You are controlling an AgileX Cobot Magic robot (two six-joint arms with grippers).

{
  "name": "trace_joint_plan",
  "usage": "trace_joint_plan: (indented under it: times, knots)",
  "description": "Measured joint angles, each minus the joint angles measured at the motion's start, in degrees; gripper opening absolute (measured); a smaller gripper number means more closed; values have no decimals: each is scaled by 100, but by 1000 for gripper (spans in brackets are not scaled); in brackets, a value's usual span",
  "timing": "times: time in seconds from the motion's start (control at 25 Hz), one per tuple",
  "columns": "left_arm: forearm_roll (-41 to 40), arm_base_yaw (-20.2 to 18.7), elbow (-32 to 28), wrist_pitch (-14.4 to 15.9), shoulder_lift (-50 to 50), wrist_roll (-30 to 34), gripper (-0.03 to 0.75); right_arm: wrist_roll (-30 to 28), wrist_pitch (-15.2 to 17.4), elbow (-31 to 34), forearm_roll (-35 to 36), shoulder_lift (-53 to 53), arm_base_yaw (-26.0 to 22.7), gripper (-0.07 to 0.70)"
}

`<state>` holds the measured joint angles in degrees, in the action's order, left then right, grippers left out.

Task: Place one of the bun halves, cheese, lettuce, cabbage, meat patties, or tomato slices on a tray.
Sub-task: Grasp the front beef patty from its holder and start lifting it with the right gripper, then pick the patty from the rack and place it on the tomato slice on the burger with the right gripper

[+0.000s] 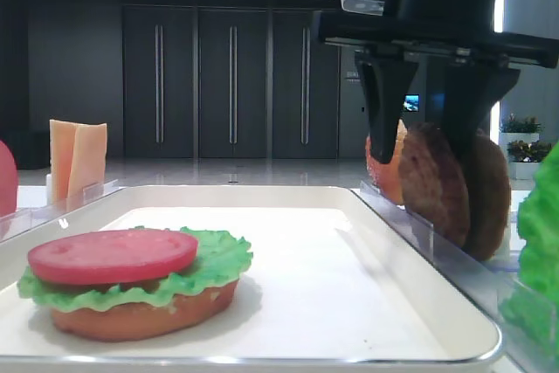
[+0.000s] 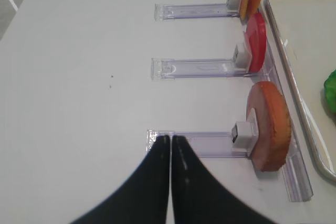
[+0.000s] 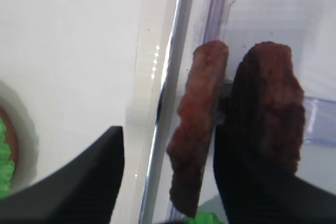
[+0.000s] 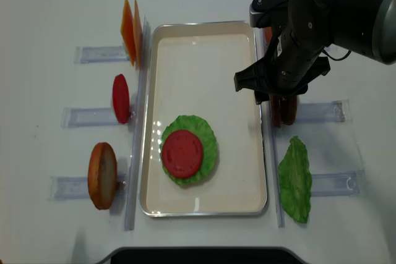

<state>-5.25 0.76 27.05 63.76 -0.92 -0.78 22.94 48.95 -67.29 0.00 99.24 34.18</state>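
My right gripper [image 1: 425, 150] hangs open astride the nearer of two upright meat patties [image 3: 202, 108]. One finger stands over the tray rim. The other stands between that patty and the second patty [image 3: 273, 93]. The left finger is clear of the patty. On the cream tray [image 4: 204, 66] a bun half [image 1: 140, 316] carries lettuce [image 1: 218, 259] and a tomato slice [image 1: 113, 255]. My left gripper [image 2: 171, 139] is shut and empty over the table, at the end of a clear holder. No cabbage shows.
Left of the tray, clear holders [image 2: 210, 142] prop up a bun half [image 2: 273, 124], a tomato slice [image 2: 256, 40] and cheese [image 4: 129, 38]. A lettuce leaf [image 4: 296, 180] stands in a clear holder right of the tray, near the patties. Another orange piece [image 1: 389, 172] stands behind them.
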Motion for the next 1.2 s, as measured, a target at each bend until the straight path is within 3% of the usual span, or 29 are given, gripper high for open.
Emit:
trace_joint_plan:
  times: [0.16,0.44,0.76,1.2]
  knots:
    - [0,0,0,0,0,0,-7,16,-1,0,-59,0,0,326]
    - [0,0,0,0,0,0,-7,21,21,0,-286,0,0,120]
    - [1,0,0,0,0,0,-7,27,87,0,-322,-26,0,120]
    - [1,0,0,0,0,0,-7,289,727,-146,-299,-1109,231,118]
